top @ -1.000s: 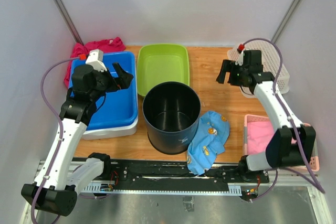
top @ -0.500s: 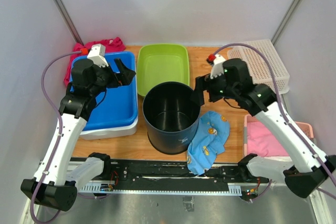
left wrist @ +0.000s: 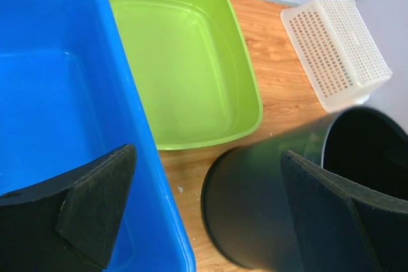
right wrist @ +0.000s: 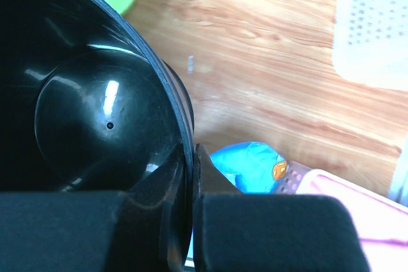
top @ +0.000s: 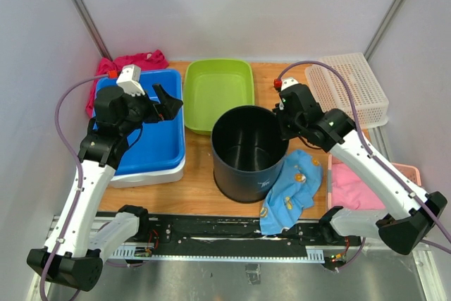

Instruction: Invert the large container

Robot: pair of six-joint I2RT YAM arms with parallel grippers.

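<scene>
Seen from above, a green tray [top: 218, 89] is sitting at twelve o'clock on the wooden table [top: 197, 192]. A white perforated basket [top: 352, 86] is standing at two o'clock. A blue tub [top: 158, 142] is occupying nine o'clock, just beside the tray, and a red cloth [top: 137, 60] is lying bunched behind it at eleven o'clock. A pink basket [top: 330, 185] is holding a pink cloth [top: 349, 192] at four o'clock. A blue patterned cloth [top: 296, 188] is lying crumpled at five o'clock.

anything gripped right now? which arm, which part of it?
Right gripper is shut on the black container, pinching its rim with one finger inside and one outside. Left gripper is open, holding nothing.
</scene>
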